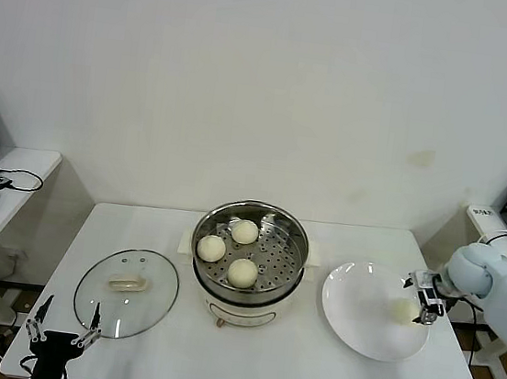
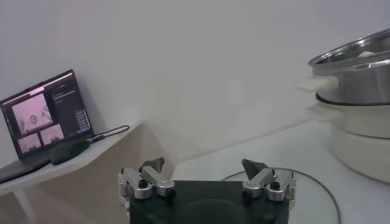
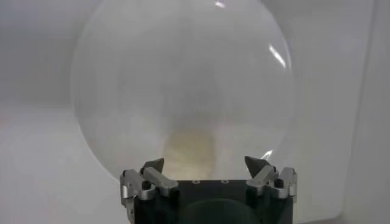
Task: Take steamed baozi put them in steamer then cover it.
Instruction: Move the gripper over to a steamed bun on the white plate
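Jaws open, both | right gripper (image 1: 427, 300) at plate (image 1: 348, 321) baozi (image 1: 402, 309) | cover (image 1: 126, 291) beside steamer (image 1: 251, 245)

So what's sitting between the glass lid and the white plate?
The steamer, with three baozi inside, stands between the lid and the plate. The head view shows it.

The round stainless-steel steamer (image 1: 249, 256) stands uncovered mid-worktop, its mouth reachable from above. Bare white worktop (image 1: 307, 358) lies along its front, between the clear glass lid (image 1: 126, 291) and the flat white plate (image 1: 363, 314).
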Robot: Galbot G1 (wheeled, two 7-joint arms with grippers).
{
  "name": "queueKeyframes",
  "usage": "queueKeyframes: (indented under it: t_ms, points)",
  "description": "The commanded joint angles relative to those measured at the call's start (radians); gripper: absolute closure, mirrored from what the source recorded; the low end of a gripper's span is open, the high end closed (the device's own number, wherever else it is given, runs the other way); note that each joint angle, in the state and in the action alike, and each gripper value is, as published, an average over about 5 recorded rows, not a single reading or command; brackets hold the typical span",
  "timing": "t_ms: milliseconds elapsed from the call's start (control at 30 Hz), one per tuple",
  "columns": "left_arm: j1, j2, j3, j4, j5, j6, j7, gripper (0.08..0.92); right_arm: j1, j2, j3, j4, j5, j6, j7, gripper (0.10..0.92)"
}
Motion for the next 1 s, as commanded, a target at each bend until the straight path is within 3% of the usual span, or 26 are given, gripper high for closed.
queueKeyframes:
  t_ms: [33, 533, 1000]
  points:
    - [-0.002, 0.001, 0.000, 0.003, -0.001, -0.001, 0.000, 0.177, -0.053, 0.054, 0.052, -0.098, -0.074, 0.009, 0.006, 0.203]
    - [-0.003, -0.002, 0.001, 0.003, -0.001, 0.000, 0.001, 0.177, -0.063, 0.095, 0.056, -0.122, -0.079, 0.002, 0.011, 0.209]
    - [-0.002, -0.004, 0.004, 0.002, 0.000, -0.001, 0.000, 0.177, -0.038, 0.081, 0.042, -0.099, -0.040, 0.003, -0.013, 0.336]
